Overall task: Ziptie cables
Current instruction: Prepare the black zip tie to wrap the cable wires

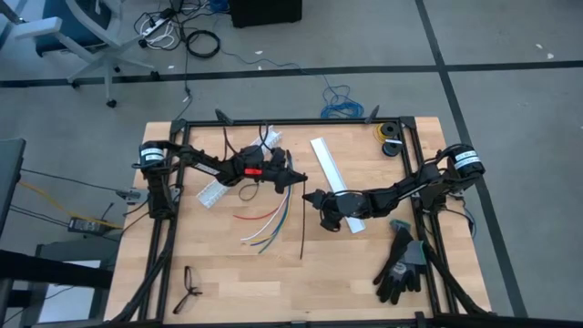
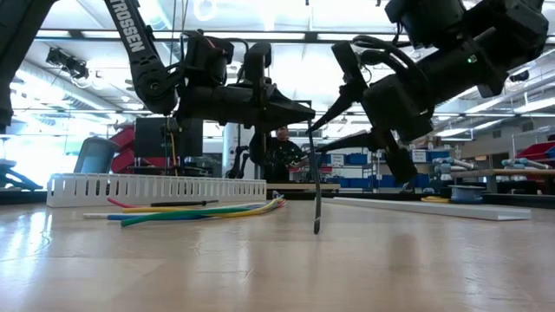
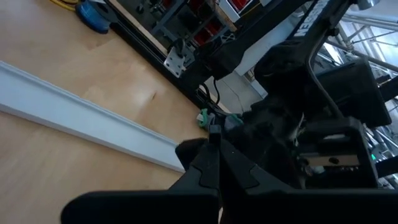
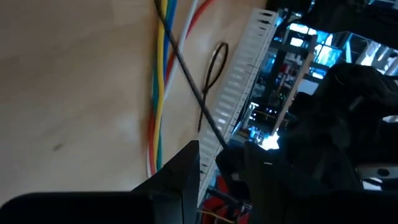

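Two sets of fingers, left (image 1: 299, 179) shut on a black strip, right (image 1: 314, 198) part-open, beside the cables (image 1: 267, 221).

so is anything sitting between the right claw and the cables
Only the black zip tie. It hangs from the left claw down to the table, between the right claw and the cables. Otherwise it's bare table.

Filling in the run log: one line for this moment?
left gripper: shut on zip tie | right gripper: beside tie | cables: loose on table
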Robot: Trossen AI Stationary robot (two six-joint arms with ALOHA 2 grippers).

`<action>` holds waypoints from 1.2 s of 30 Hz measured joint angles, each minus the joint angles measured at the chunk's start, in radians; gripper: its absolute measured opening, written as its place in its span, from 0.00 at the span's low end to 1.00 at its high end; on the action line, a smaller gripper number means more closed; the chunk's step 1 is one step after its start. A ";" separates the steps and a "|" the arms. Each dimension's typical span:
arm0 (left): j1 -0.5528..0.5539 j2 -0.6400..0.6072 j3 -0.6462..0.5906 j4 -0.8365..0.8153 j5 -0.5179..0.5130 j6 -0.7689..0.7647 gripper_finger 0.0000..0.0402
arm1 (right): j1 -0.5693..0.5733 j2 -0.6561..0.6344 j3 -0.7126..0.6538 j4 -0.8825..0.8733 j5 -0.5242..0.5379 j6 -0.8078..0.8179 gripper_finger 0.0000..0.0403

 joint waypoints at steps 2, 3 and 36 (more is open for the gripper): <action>0.000 0.000 0.001 0.010 -0.009 0.000 0.00 | 0.000 0.000 0.000 0.002 -0.006 0.008 0.28; 0.000 0.000 0.001 0.017 -0.014 -0.001 0.00 | 0.000 0.000 0.000 -0.001 -0.010 0.013 0.28; 0.028 0.000 0.051 -0.002 -0.049 0.001 0.00 | 0.110 0.000 0.000 -0.011 -0.062 0.285 0.28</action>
